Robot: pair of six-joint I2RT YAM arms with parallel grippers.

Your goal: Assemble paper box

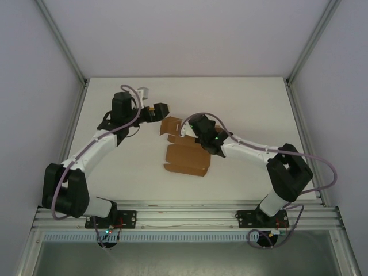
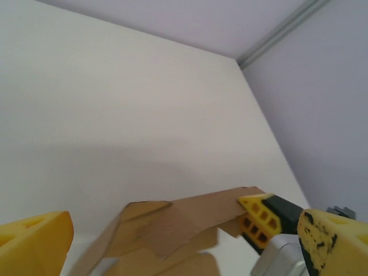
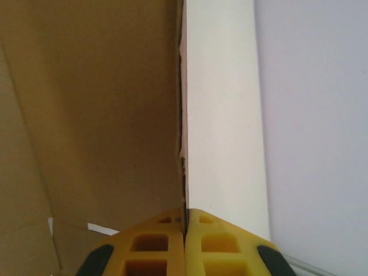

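Mid-table (image 1: 126, 167), right end effector (image 3: 185, 221) pinches paper box (image 1: 185, 156) (unassembled).

The paper box (image 1: 185, 158) lies partly flat on the table (image 1: 126, 172), with the right gripper (image 1: 190, 131) at its far flap and the left gripper (image 1: 162, 110) near it.

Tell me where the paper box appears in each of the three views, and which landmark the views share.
Top external: the paper box is a brown sheet at the picture's centre, between the two arms.
Left wrist: it lies at the bottom centre.
Right wrist: it covers the left half, and its edge runs down the middle.
Shared landmark: the right end effector, shut on the sheet's edge.
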